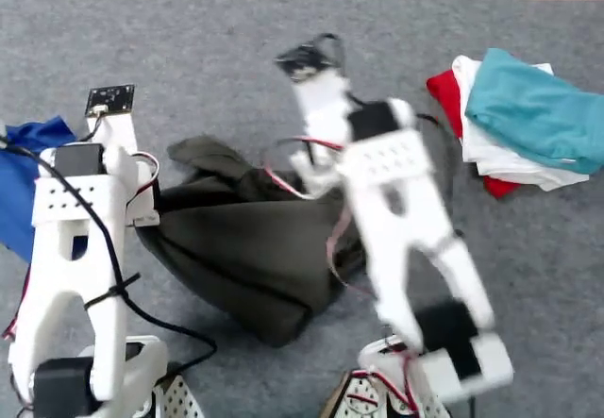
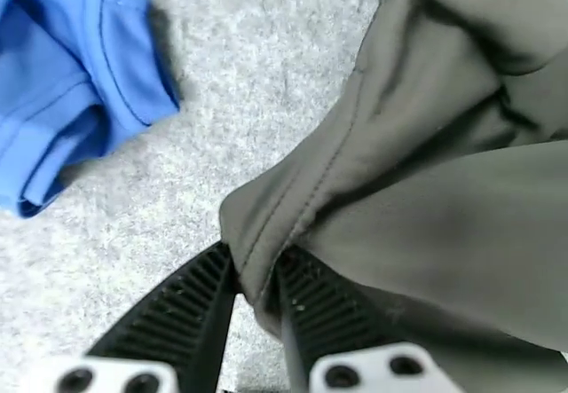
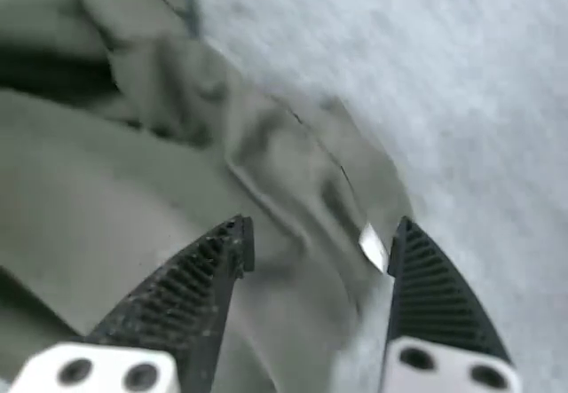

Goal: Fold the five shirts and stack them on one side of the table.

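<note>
One olive shirt (image 1: pixel 236 248), crumpled.

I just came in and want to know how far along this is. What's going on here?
Two robot arms are working on a crumpled dark shirt in the middle of the grey table. The left gripper is shut on a stitched edge of it, and the right gripper hangs open over another part of the cloth. At one side, a teal shirt lies folded on a white shirt and a red shirt. A blue shirt lies apart by the left arm.
</note>
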Robot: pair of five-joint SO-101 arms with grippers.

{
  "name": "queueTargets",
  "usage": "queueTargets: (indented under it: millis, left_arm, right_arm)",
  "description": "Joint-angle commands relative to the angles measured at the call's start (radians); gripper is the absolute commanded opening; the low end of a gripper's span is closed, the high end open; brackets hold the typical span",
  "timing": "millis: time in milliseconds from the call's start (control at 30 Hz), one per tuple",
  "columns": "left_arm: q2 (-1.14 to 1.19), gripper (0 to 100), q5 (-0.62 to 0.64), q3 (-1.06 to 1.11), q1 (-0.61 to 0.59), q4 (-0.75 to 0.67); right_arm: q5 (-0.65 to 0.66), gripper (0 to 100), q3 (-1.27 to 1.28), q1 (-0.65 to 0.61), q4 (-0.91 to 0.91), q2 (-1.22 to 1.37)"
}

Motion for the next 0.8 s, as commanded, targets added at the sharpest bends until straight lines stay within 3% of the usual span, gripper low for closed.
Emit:
queueTargets:
  millis: [0, 200, 433, 500, 633, 767]
  left_arm:
    - [-0.051, 2, -0.002, -0.018, -0.011, 0.003]
    - [-0.051, 2, -0.002, 0.034, -0.037, 0.0]
    - [-0.051, 2, -0.005, 0.037, -0.109, -0.002]
    - [-0.051, 2, -0.005, 0.037, -0.123, -0.002]
    - [-0.051, 2, -0.005, 0.037, -0.138, -0.002]
    - [-0.051, 2, -0.005, 0.037, -0.138, -0.002]
  right_arm:
    - [-0.014, 25.6, -0.24, -0.097, -0.003, 0.232]
    - [-0.014, 25.6, -0.555, -0.183, 0.11, 0.578]
    - [-0.014, 25.0, -0.874, -0.189, 0.265, 0.843]
    - [-0.012, 19.7, -0.946, -0.177, 0.295, 0.894]
    - [-0.012, 0.0, -1.069, -0.143, 0.322, 0.97]
    - [-0.012, 1.2, -1.124, -0.073, 0.338, 0.989]
